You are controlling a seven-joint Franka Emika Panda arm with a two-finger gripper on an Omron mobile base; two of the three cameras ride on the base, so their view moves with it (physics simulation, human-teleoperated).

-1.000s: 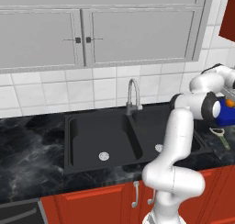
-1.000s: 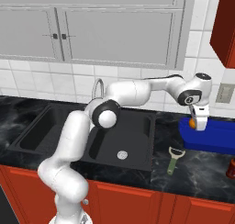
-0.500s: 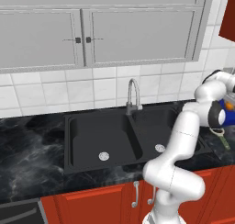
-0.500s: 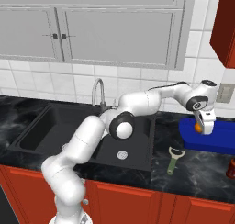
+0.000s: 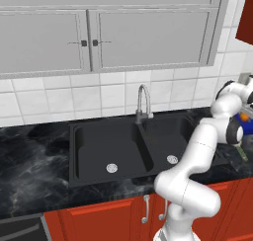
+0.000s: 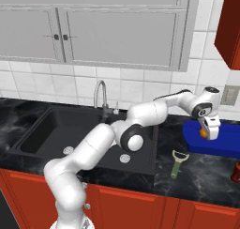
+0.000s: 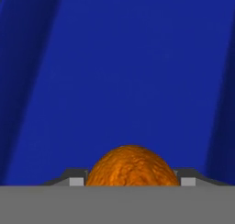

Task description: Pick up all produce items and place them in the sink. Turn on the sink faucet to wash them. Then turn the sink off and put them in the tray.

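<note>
The small orange fruit [image 6: 203, 133] sits between the fingers of my gripper [image 6: 206, 132], which is shut on it. The gripper hangs just above the left end of the blue tray [image 6: 224, 143] on the counter right of the sink. In the hand view the fruit [image 7: 131, 169] bulges up between the two fingertips [image 7: 76, 181], and the tray floor [image 7: 128, 71] lies close beneath it. The black double sink [image 6: 51, 127] and its silver faucet [image 6: 100, 95] are to the left, with no water running. From the left base view the fruit [image 5: 243, 117] peeks out behind my forearm.
A green-handled peeler [image 6: 178, 160] lies on the dark marble counter in front of the tray. A red object [image 6: 236, 171] stands at the right edge. Grey wall cabinets hang above the sink [image 5: 123, 146], and the faucet [image 5: 143, 102] rises behind it.
My gripper has carried the fruit to the right and lower, from beside the tray's left end to just above the tray floor. Its grip has not changed.
</note>
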